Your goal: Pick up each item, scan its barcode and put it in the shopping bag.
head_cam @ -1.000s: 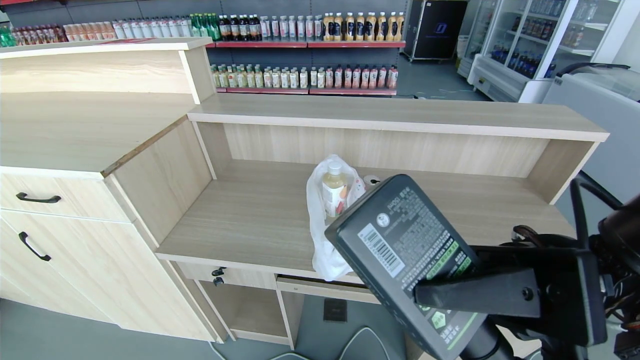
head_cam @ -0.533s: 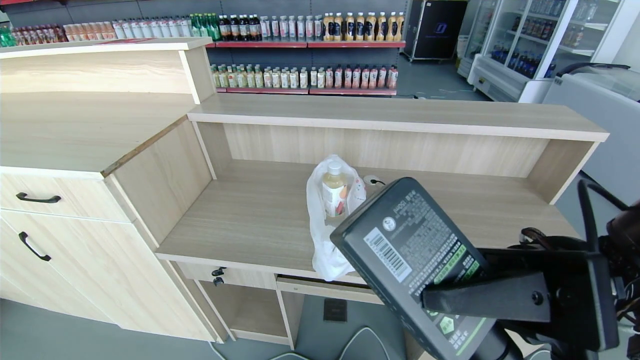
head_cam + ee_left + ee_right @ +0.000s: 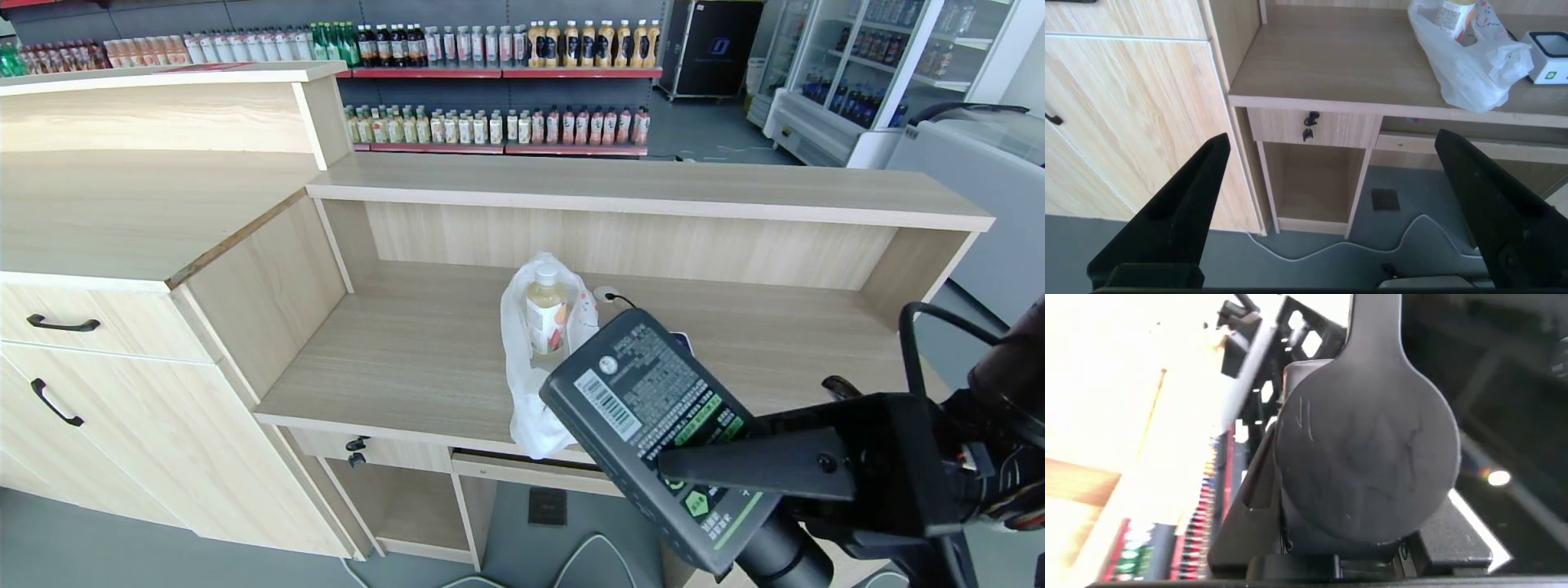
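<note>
I am holding a flat dark pack [image 3: 645, 384] in the air in front of the worktop [image 3: 408, 359], its white barcode label [image 3: 608, 404] facing up toward the head camera. The right end effector [image 3: 694, 482] is pinching the pack near its lower end, one finger lying across the printed face, so most of the pack is sticking out unsupported.

Just beyond the pack, a white shopping bag [image 3: 522, 408] is slumping on the worktop with a pale drink bottle [image 3: 545, 314] standing inside it. The bag's lower folds are hanging over the worktop's front edge. Beside the bag, a small white box that I take for the scanner [image 3: 1545, 55] is sitting on the worktop. The left end effector [image 3: 1331, 143] is held up high in front of the cabinet, fingers spread wide and empty.

The risks I am weighing:
- with the label facing away from the scanner, the scan may fail unless I turn the pack
- the off-centre grip may let the pack swivel or slip
- the bag's limp mouth may catch the pack, tip the bottle, or drag the bag off the edge
</note>
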You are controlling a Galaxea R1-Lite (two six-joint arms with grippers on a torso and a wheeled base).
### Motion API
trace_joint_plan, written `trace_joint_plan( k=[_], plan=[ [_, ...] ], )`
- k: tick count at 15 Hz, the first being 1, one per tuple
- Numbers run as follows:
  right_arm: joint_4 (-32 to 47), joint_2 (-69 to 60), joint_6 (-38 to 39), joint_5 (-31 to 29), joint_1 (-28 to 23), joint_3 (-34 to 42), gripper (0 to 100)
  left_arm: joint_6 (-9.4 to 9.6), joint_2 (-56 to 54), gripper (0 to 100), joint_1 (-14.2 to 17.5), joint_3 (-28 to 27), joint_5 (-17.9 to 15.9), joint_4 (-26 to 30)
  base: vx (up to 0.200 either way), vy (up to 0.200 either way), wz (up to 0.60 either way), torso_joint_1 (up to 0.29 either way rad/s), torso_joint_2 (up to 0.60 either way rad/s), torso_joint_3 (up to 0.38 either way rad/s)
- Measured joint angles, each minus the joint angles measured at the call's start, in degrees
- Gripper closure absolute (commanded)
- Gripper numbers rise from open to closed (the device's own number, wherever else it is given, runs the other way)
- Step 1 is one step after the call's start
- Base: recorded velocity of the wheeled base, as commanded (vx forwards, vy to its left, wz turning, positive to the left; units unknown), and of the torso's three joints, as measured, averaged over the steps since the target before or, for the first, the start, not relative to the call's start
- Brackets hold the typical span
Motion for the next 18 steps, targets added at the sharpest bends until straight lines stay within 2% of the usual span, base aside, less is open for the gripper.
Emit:
trace_joint_plan(
  k=[1, 2, 4, 5, 6, 8, 9, 10, 12, 14, 18],
  plan=[
    [4.08, -0.23, 4.33, -1.83, -3.35, -0.13, 100, 0.00, 0.02, 0, 0.00, 0.00, 0.00, 0.00, 0.000, 0.000, 0.00, 0.000, 0.00, 0.000],
    [7.50, -0.69, 10.11, -3.77, -8.79, -0.39, 100, -0.02, 0.02, 0, -0.02, 0.00, 0.00, 0.02, 0.000, 0.000, 0.00, 0.000, 0.00, 0.000],
    [10.92, -2.24, 22.17, -10.09, -23.20, -1.05, 100, -0.02, 0.00, 0, 0.00, 0.00, 0.00, 0.00, 0.000, 0.000, 0.00, 0.000, 0.00, 0.000],
    [12.79, -3.28, 31.67, -16.75, -31.83, -1.30, 100, -0.02, 0.02, 0, 0.00, 0.00, -0.02, 0.02, 0.000, 0.000, 0.00, 0.000, 0.00, 0.000],
    [14.75, -4.25, 44.45, -24.98, -38.40, -1.72, 100, -0.02, 0.00, 0, 0.00, 0.00, 0.00, 0.00, 0.000, 0.000, 0.00, 0.000, 0.00, 0.000],
    [19.54, -6.13, 68.27, -44.97, -47.69, -2.71, 100, -0.02, 0.00, 0, 0.00, 0.00, 0.00, 0.00, 0.000, 0.000, 0.00, 0.000, 0.00, 0.000],
    [20.97, -6.95, 73.22, -50.99, -50.20, -2.71, 100, -0.02, 0.00, 0, 0.00, 0.00, -0.02, 0.00, 0.000, 0.000, 0.00, 0.000, 0.00, 0.000],
    [20.48, -7.72, 74.84, -52.58, -52.69, -1.79, 100, -0.02, 0.02, 0, 0.00, 0.00, -0.02, 0.00, 0.000, 0.000, 0.00, 0.000, 0.00, 0.000],
    [13.49, -9.05, 75.63, -48.12, -54.09, -0.02, 100, -0.02, 0.00, 0, 0.00, 0.00, 0.00, 0.00, 0.000, 0.000, 0.00, 0.000, 0.00, 0.000],
    [11.17, -9.73, 75.50, -43.72, -53.65, 1.60, 100, -0.02, 0.00, 0, -0.05, 0.00, 0.00, 0.00, 0.000, 0.000, 0.00, 0.000, 0.00, 0.000],
    [10.07, -9.98, 77.59, -45.59, -52.10, -0.26, 100, 0.00, 0.00, 0, -0.05, 0.00, -0.02, 0.02, 0.000, 0.000, 0.60, 0.001, 0.00, 0.002]
  ],
)
